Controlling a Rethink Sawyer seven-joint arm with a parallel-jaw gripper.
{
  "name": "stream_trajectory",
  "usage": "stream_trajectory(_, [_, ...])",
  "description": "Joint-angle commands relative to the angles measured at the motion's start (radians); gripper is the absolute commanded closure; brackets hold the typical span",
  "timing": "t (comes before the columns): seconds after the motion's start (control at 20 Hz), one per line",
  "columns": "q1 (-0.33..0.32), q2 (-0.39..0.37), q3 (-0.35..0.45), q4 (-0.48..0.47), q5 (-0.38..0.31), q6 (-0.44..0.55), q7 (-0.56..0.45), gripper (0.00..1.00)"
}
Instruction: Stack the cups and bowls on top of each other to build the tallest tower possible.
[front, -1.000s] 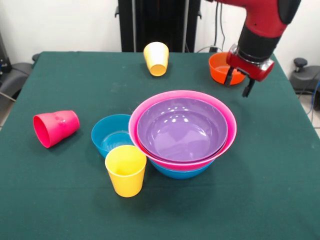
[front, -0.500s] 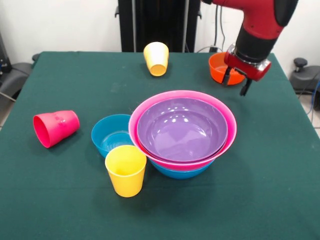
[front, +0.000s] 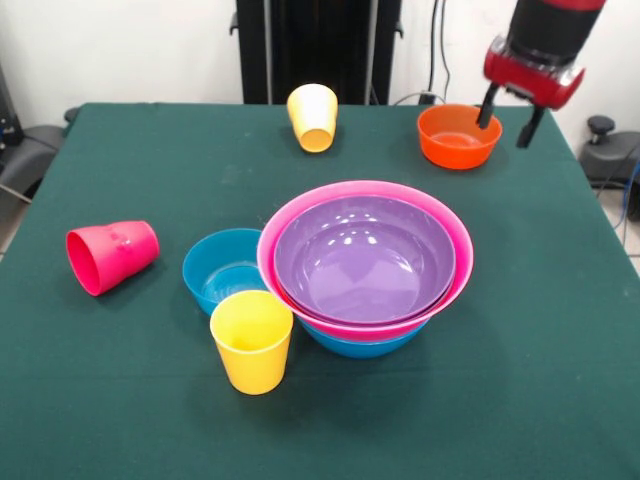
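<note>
Bowls are sitting nested at the centre of the frame: a wide purple bowl (front: 364, 262) inside the big pink bowl (front: 365, 300), and both resting in a blue bowl (front: 362, 345) whose lower edge is peeking out beneath. This tower is lying well below and to the left of the gripper (front: 508, 118), which is hanging in the upper right of the frame. An orange bowl (front: 458, 136) is sitting just left of the gripper; one dark finger is showing in front of that bowl's right rim, the other hanging clear beyond it. The jaws are standing spread apart, grasping nothing.

A small blue bowl (front: 224, 270) is touching the tower's left side, and an upright yellow cup (front: 252, 341) is standing just below it. A red-pink cup (front: 111, 256) is lying on its side at the left, mouth facing lower left. Another yellow cup (front: 313, 117) is resting tilted at top centre.

The arm is coming down from the top right corner, its red wrist pointing downward over the table's corner.

The dark green tablecloth (front: 120, 400) is covering the table; behind it a white wall and a black column (front: 318, 45) are showing.
</note>
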Motion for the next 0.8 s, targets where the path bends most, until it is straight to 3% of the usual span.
stream_trajectory(0.05, [0.026, -0.063, 0.046, 0.099, 0.044, 0.07, 0.227, 0.0])
stream_trajectory(0.55, [0.038, -0.08, 0.066, 0.172, 0.084, 0.0, 0.217, 0.0])
stream_trajectory(0.8, [0.08, -0.085, 0.028, 0.167, 0.088, 0.028, 0.248, 0.0])
